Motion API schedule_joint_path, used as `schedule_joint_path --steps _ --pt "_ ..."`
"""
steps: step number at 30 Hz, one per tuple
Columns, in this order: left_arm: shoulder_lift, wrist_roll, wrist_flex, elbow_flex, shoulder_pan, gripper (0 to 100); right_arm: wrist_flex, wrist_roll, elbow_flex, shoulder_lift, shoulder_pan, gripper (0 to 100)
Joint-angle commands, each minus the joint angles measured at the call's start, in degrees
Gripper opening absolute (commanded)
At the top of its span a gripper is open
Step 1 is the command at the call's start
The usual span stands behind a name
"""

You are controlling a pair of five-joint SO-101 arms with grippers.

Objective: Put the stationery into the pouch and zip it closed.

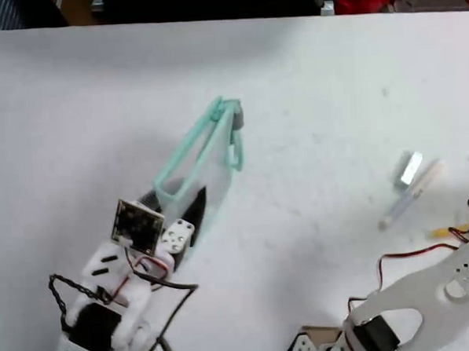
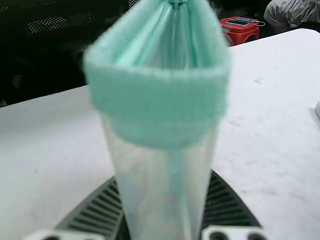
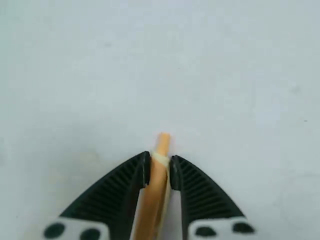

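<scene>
- My left hand (image 2: 165, 200) is clamped on the near end of the pouch (image 2: 160, 100). One black jaw presses on each side of its clear wall.
- The pouch stands upright on the white surface (image 1: 292, 78), left of centre, and runs away from the left arm at a slant.
- Its teal rim faces upward. The two edges are apart at the end I hold and come together at the far end, where a teal loop hangs down the side.
- My right hand (image 3: 160, 162) is closed tight on an orange stick (image 3: 162, 141), which I take to be a pencil. The tip pokes out just past the jaws, over bare surface.
- From above, the right arm (image 1: 430, 299) lies at the bottom right corner, well apart from the pouch.
- A white pen (image 1: 409, 196) lies flat on the surface on the right side, between the pouch and the right edge and nearer that edge.
- A small pale block (image 1: 408, 169) sits just beside the pen's far end. I cannot tell whether the two touch.
- Neither piece lies near the pouch.
</scene>
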Motion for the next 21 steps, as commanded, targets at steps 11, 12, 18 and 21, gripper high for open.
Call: schedule_joint_path --steps 11,12,18,21 --pt "0.1 -0.5 -1.1 -0.1 0.8 14 25.1 1.6 -28.8 -0.4 -2.9 1.7" --pt "0.1 -0.5 -1.1 -0.1 0.8 14 27.3 1.6 -32.3 -0.4 -2.9 1.7" --pt "0.1 -0.5 -1.1 -0.1 0.8 14 38.3 1.8 -49.7 -0.4 -4.4 1.7" --pt "0.1 -0.6 -1.1 -0.1 0.7 14 38.3 1.7 -52.2 -0.4 -4.8 1.7"
